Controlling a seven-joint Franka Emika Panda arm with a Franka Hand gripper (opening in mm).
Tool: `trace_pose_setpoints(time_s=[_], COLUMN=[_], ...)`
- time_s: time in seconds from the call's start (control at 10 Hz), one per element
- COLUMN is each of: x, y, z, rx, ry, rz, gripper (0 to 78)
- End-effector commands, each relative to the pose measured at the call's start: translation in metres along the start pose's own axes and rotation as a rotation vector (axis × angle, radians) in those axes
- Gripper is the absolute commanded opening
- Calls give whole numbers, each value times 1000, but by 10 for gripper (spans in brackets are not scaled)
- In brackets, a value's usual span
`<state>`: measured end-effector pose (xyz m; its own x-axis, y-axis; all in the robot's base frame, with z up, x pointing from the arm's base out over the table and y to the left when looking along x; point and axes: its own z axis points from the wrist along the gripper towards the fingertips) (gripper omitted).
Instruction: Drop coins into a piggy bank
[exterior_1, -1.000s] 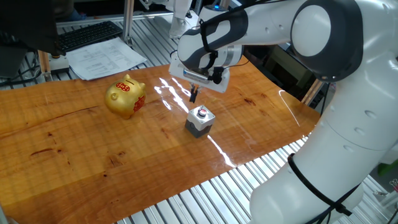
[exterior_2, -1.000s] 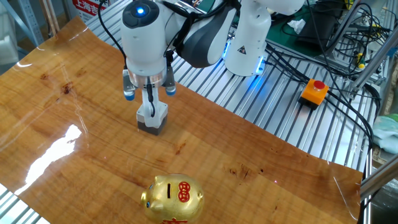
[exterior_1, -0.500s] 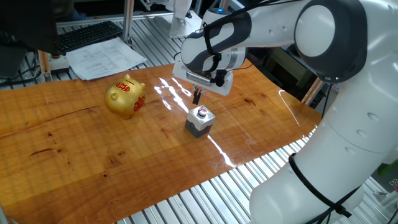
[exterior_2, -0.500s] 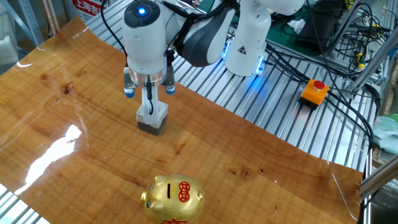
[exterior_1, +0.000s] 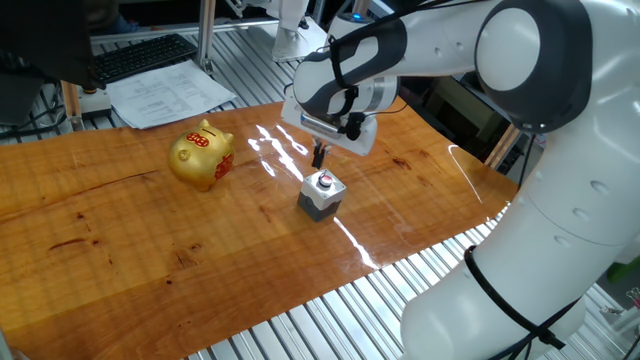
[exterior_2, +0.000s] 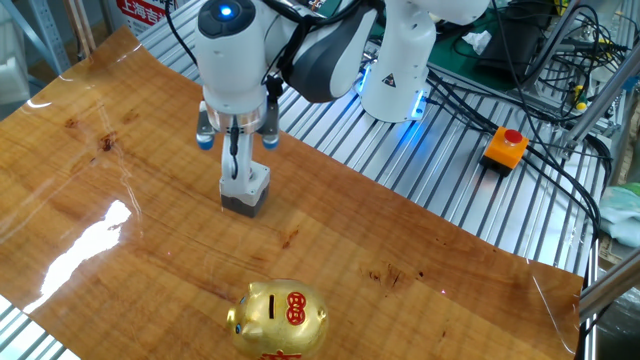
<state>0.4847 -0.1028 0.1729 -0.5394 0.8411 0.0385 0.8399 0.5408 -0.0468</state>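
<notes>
- The piggy bank (exterior_1: 201, 156), shiny gold with red marks on its back, stands upright on the wooden table (exterior_1: 120, 250), toward 10 o'clock from the table's middle in the one fixed view; in the other fixed view it (exterior_2: 278, 317) sits at 6 o'clock near the bottom edge, its coin slot facing up.
- A small grey block (exterior_1: 321, 194) with a red-dotted white top stands well apart from the bank, at about 4 o'clock from it in the one fixed view.
- The claw (exterior_1: 319, 155) hangs just above that block, pointing down; in the other fixed view it (exterior_2: 233, 152) is directly over the block (exterior_2: 245, 190).
- Its fingers stand narrow, close together; whether a coin sits between them cannot be told.
- Beyond the table, at 11 o'clock in the one fixed view, lie a keyboard (exterior_1: 140, 57) and papers (exterior_1: 170, 96).
- In the other fixed view, a yellow box with a red button (exterior_2: 505, 147) rests on the ribbed metal surface at 2 o'clock.
</notes>
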Motion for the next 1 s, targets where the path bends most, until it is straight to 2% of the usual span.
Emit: trace_pose_setpoints(time_s=[0.1,1.0], x=[-7,-7], y=[-6,-10], z=[6,5], rx=[-4,-6], ry=[0,0], rz=[43,107], gripper=[0,0])
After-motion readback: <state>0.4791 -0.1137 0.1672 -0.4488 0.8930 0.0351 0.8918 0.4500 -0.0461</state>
